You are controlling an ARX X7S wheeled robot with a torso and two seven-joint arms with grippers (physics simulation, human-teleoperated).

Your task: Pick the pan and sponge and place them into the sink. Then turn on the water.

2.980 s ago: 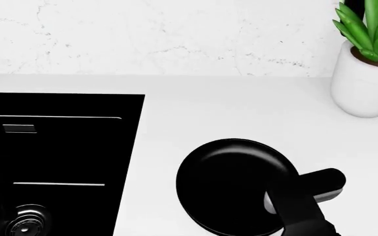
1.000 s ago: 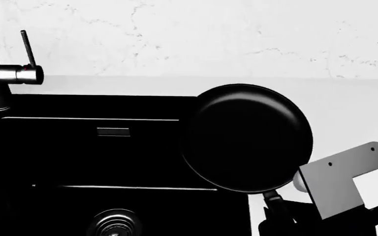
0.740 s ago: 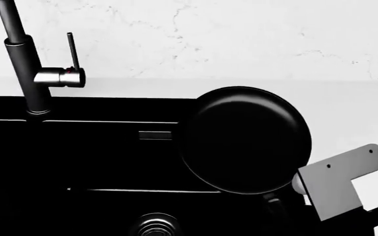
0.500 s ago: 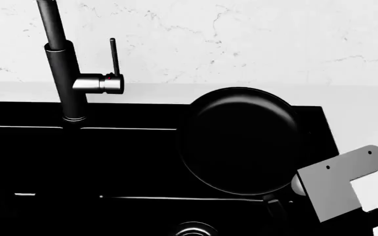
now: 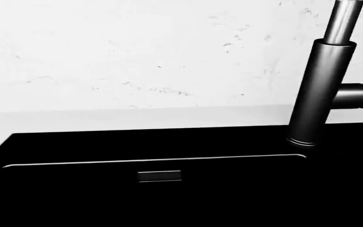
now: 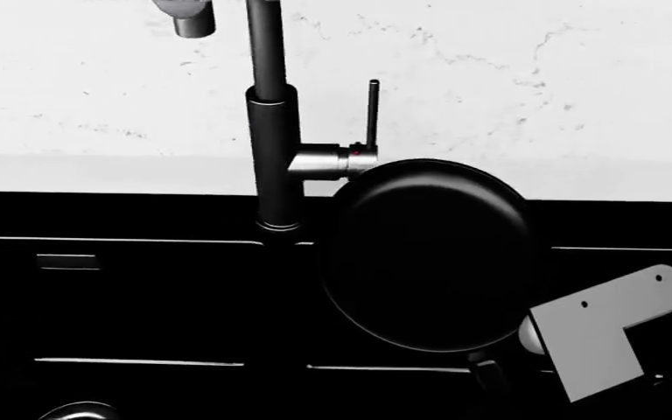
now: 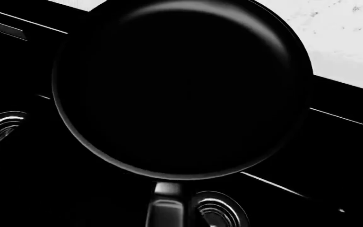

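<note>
The round glossy black pan (image 6: 430, 254) hangs tilted above the black double-basin sink (image 6: 137, 219), just right of the tap. My right gripper (image 6: 493, 378) is shut on the pan's thin dark handle (image 7: 167, 208) at the near side; its fingers are lost against the dark. In the right wrist view the pan (image 7: 181, 85) fills the frame above the sink's ringed drains (image 7: 218, 212). The left wrist view shows the sink's back rim (image 5: 74, 144). My left gripper does not show. The sponge is out of view.
A tall dark tap (image 6: 272, 131) with a side lever (image 6: 373, 109) stands at the sink's back edge, close to the pan's rim; it also shows in the left wrist view (image 5: 317, 90). Overflow slot (image 6: 67, 261). A white marbled wall lies behind. My right arm's grey bracket (image 6: 605, 328).
The view has slid left along the counter, so the tap and sink have moved right in frame. The pan stays in my right gripper, now over the sink's middle beside the tap.
</note>
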